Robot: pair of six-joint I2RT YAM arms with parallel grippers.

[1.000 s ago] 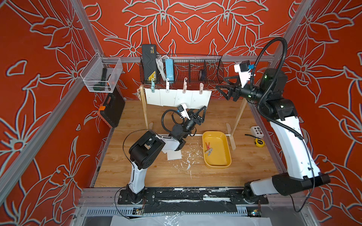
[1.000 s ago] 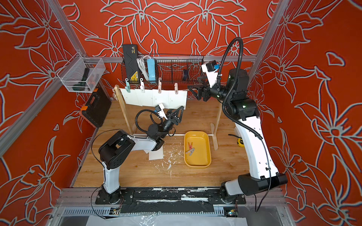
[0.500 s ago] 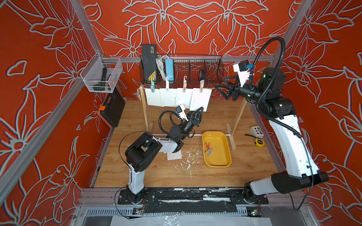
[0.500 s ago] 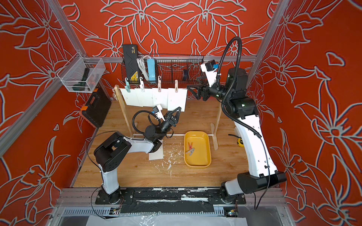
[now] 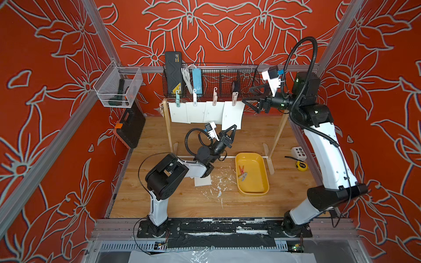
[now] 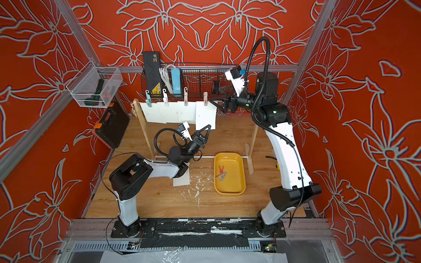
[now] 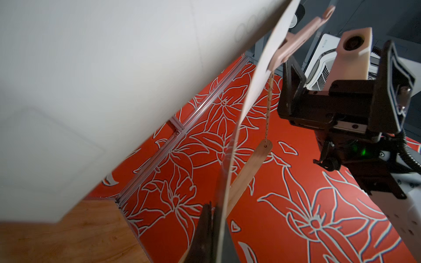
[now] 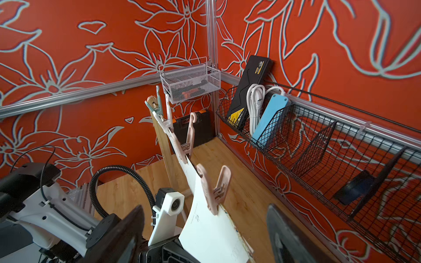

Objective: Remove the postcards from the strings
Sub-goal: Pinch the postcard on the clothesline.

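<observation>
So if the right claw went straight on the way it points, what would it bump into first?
Probably the pale pink plastic clothes peg clipping the nearest white paper postcard; the open right claw seems lined up with it.

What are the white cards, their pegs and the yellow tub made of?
Postcards: thin matte paper, probably; one bends where it hangs.
Pegs: smooth pastel plastic, it seems, with moulded hooks.
Yellow tray: likely glossy plastic, judging by its rounded corners and soft shine.
</observation>
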